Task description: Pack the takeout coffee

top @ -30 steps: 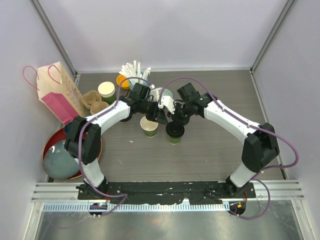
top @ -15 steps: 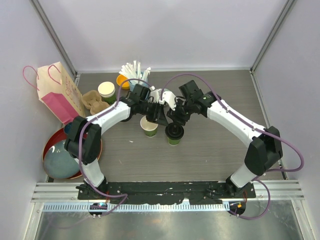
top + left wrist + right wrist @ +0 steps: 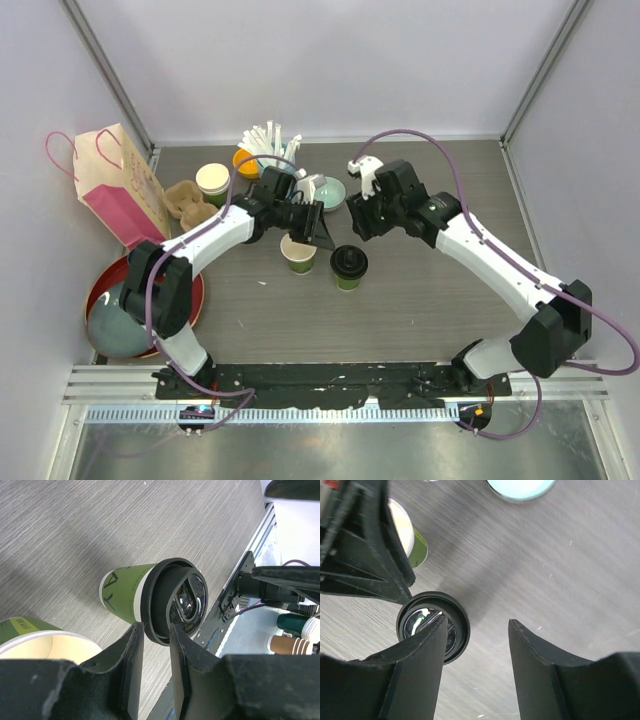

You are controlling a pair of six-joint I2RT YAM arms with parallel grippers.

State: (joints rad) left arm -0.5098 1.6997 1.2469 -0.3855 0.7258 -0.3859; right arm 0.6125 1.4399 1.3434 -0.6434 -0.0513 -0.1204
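Observation:
A dark-green cup with a black lid [image 3: 349, 264] stands mid-table. It also shows in the left wrist view [image 3: 131, 594] and the right wrist view [image 3: 433, 626]. A second green cup [image 3: 298, 252], open and cream inside, stands just left of it [image 3: 40, 641]. My left gripper [image 3: 320, 232] hangs between the two cups, its tips at the lid's rim [image 3: 155, 626]. Its jaws are a narrow gap apart with table showing between them. My right gripper [image 3: 362, 213] is open and empty, raised behind the lidded cup [image 3: 477, 622].
A pink paper bag [image 3: 115, 190] and a cardboard cup carrier [image 3: 190, 203] sit at the back left, with a white-lidded cup [image 3: 212, 180], a blue cup of straws [image 3: 268, 145] and a pale green bowl [image 3: 332, 192]. A red plate with a grey bowl [image 3: 125, 312] lies left.
My right gripper has drawn away from the lidded cup toward the back right and risen. My left gripper has stayed beside the cups.

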